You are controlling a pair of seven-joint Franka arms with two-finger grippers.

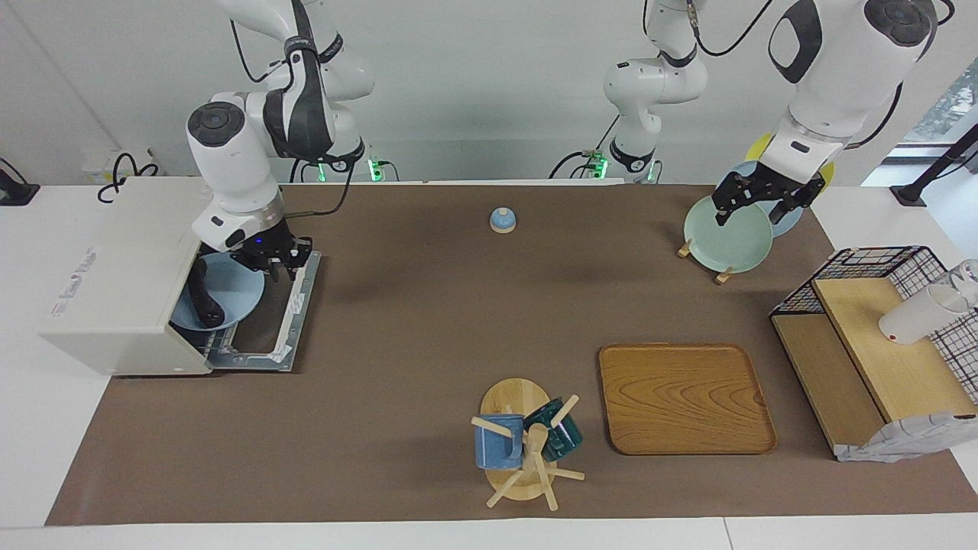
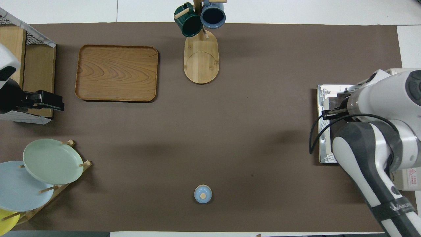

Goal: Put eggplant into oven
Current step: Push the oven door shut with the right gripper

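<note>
- We see the oven [image 1: 114, 283] at the right arm's end of the bench, its door [image 1: 286, 321] folded down flat onto the brown mat [image 1: 428, 321].
- In the oven's open mouth lies a light blue plate [image 1: 229, 294], partly under the oven's roof.
- The eggplant [image 1: 202, 294], dark and glossy, rests on that plate, lying lengthwise, its lower end at the plate's rim near the wire rack.
- The right gripper [image 1: 276, 258] hangs at the oven's mouth, over the plate's edge and the hinge side of the door; we cannot tell how its fingers stand or whether they touch the plate.
- In the overhead view the right arm [image 2: 378, 131] covers the oven's opening, so the eggplant is hidden there; only the door [image 2: 325, 131] shows.
- The left gripper [image 1: 752, 200] waits at the left arm's end, near the wire-and-wood shelf; its fingers appear spread and grasp nothing.
- Near the bench's mid edge by the robots sits a small blue bell [image 1: 502, 220].
- Toward the edge away from the robots stand a wooden tray [image 1: 684, 397] and a mug tree [image 1: 527, 443] bearing a blue and a green mug.
- A wire-and-wood shelf [image 1: 879, 344] occupies the corner at the left arm's end.
</note>
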